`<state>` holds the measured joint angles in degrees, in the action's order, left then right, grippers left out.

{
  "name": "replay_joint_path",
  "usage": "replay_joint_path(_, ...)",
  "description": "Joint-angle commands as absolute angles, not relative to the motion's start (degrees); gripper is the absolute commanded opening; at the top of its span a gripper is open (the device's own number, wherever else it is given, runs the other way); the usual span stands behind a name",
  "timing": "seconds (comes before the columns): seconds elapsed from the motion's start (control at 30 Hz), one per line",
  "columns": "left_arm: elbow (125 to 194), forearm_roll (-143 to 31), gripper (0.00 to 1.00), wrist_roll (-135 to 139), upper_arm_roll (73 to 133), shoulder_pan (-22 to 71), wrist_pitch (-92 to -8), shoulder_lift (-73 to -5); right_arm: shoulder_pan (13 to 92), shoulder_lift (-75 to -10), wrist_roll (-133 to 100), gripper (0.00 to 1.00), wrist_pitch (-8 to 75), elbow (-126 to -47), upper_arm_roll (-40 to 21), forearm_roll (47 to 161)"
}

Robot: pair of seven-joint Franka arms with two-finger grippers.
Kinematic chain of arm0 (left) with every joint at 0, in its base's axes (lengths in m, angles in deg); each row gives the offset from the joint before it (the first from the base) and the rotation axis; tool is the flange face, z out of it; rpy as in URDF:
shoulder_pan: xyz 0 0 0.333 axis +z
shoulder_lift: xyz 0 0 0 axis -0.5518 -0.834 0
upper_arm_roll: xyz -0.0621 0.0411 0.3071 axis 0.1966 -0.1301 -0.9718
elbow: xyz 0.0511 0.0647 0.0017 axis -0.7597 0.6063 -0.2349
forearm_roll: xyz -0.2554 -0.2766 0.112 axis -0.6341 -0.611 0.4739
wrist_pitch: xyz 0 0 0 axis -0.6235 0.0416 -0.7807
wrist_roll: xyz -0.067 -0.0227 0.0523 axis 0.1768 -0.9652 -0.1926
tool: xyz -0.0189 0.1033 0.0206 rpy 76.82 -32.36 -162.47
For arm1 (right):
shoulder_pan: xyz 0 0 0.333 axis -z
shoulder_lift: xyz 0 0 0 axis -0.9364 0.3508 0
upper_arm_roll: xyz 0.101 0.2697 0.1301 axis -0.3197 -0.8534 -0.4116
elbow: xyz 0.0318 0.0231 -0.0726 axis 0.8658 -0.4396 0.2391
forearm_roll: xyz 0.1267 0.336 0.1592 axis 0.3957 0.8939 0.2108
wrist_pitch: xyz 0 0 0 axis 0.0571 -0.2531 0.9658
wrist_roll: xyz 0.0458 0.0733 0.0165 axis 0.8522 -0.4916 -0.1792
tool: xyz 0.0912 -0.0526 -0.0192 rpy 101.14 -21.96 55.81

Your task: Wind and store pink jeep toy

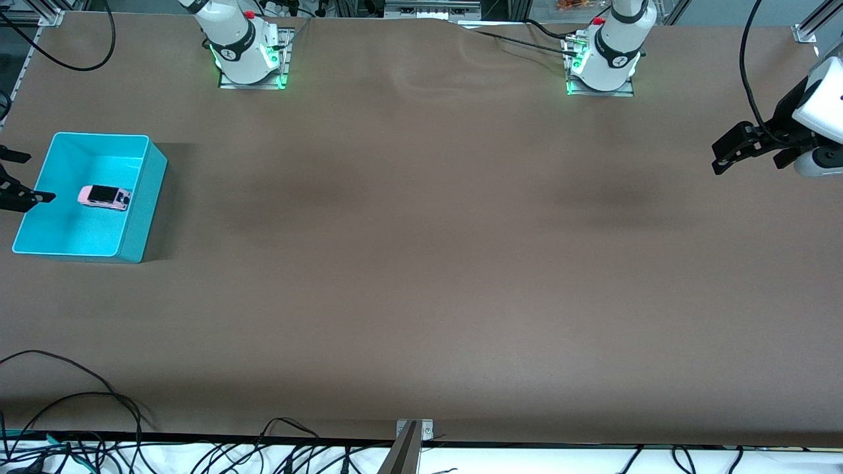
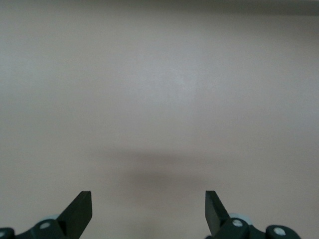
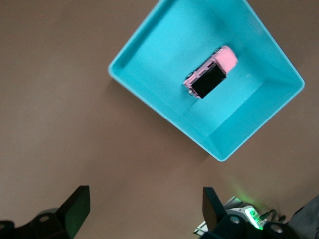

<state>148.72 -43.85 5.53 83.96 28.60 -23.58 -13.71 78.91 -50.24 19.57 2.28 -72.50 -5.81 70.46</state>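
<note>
The pink jeep toy (image 1: 104, 196) (image 3: 211, 72) lies on the floor of the turquoise bin (image 1: 148, 197) (image 3: 149, 94), at the right arm's end of the table. It is light pink with a black roof. My right gripper (image 1: 26, 176) (image 3: 147, 206) is open and empty, up in the air beside the bin, at its side toward the table's end. My left gripper (image 1: 751, 161) (image 2: 148, 209) hangs open and empty over bare table at the left arm's end, well away from the toy.
The brown table (image 1: 421, 263) stretches wide between the two arms. The arm bases (image 1: 247, 49) (image 1: 602, 56) stand along the edge farthest from the front camera. Loose cables (image 1: 79, 408) lie along the nearest edge.
</note>
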Motion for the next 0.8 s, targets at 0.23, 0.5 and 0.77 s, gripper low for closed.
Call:
replay_joint_path(0.23,146.2,-44.69,1.0,4.3,84.16,28.66,-22.29,-14.69,73.87,-63.75,15.46,1.0,10.76,-85.27,-13.1,68.35)
replay_joint_path(0.5,145.84,-44.87,1.0,4.3,83.9,28.48,-22.29,-14.87,70.52,-67.63,10.74,1.0,14.99,-89.5,-15.03,68.26)
replay_joint_path(0.77,145.75,-45.48,1.0,4.3,83.81,28.57,-22.2,-14.78,70.52,-68.16,0.52,1.0,15.08,-88.89,-16.97,68.53)
